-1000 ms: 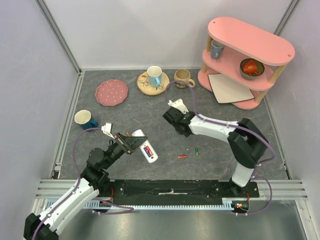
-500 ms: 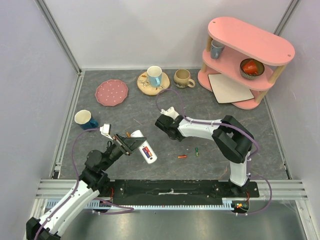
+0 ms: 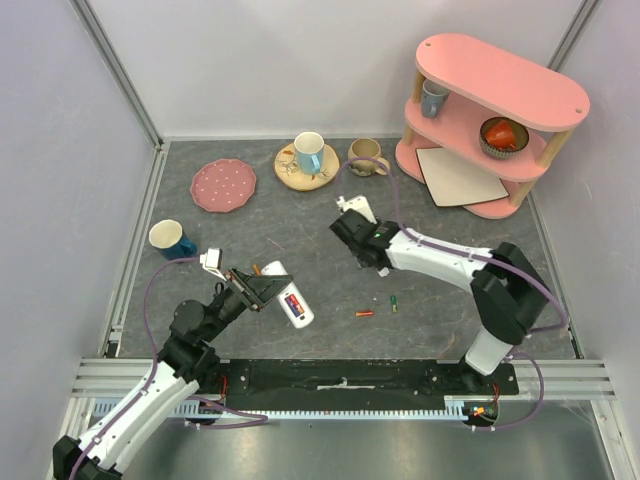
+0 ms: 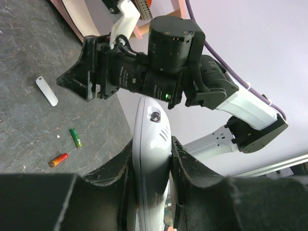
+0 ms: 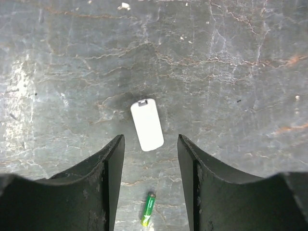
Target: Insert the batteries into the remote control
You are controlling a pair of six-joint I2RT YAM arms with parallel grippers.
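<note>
Right of and beyond the slim white plastic remote control (image 3: 290, 300), which the left gripper (image 3: 262, 288) clamps by its sides, the right gripper (image 5: 149, 159) hangs with jaws wide and empty over a small flat white plastic cover (image 5: 147, 124). Closing there would likely pinch that cover, not a battery. Further right of the remote lie a thin green battery (image 3: 394, 303) and a thin red-orange battery (image 3: 365, 313); either may roll if nudged. A blue mug (image 3: 172, 238) stands left of the remote.
</note>
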